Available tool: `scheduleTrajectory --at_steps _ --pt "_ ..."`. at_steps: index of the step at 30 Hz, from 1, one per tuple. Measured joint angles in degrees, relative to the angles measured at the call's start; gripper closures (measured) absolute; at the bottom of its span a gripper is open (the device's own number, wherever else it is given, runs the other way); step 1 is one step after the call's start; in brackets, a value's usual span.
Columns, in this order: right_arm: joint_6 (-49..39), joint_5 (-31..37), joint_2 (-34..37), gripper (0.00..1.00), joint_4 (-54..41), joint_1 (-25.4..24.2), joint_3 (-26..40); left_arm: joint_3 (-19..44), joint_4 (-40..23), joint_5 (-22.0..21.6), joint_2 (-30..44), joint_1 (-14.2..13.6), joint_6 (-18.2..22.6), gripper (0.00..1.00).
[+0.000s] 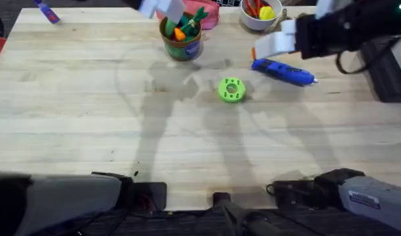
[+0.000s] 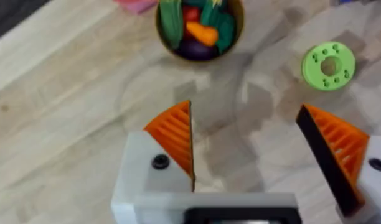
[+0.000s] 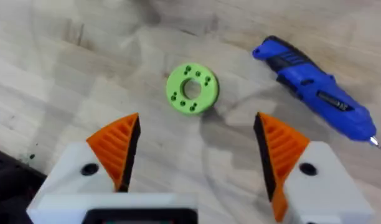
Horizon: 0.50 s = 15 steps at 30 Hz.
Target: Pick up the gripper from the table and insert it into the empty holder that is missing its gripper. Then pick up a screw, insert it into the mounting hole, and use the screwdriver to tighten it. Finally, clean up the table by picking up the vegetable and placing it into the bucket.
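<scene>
Nowhere is any readable writing or brand showing on the things lying on the wooden surface [image 1: 89,98]; the markings include the small dark holes ringing the green disc [image 1: 231,90], which is serving as landmark near the middle. Just beyond and to the right of the disc, the blue screwdriver [image 1: 283,71] is lying on its side, its thin metal tip pointing away from the disc, apart from it. Farther back and to the left of the disc, the bucket [image 1: 181,40] is standing upright, holding toy vegetables, among them an orange carrot toy [image 2: 202,33] and dark green leafy pieces; which of these is the task's vegetable cannot be told. A white bowl [image 1: 260,17] with red and yellow items is sitting behind the disc, and a pink pouch [image 1: 207,14] is lying just behind the bucket. The left gripper [image 2: 246,146] is hovering above the surface with its jaws spread wide, pinching nothing, the bucket and disc ahead of it. The right gripper [image 3: 197,152] is likewise hovering with jaws spread and holding nothing, the disc between and beyond its orange pads [image 3: 119,146].
</scene>
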Motion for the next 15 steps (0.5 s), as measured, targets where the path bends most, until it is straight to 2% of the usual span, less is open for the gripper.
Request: scheduleTrajectory --at_steps 4,10,15 --pt "0.0 0.5 -3.8 0.008 -4.4 0.0 0.0 -2.9 -2.0 -2.7 -4.8 0.0 -2.4 0.013" --pt "0.0 0.7 -6.5 0.009 -8.3 0.0 0.0 -18.0 -1.0 -5.2 -14.5 0.0 -6.5 0.013" --pt "-0.1 0.7 -9.7 0.010 -8.5 0.0 -2.7 -28.4 2.3 -5.8 -17.8 0.0 -9.3 0.013"
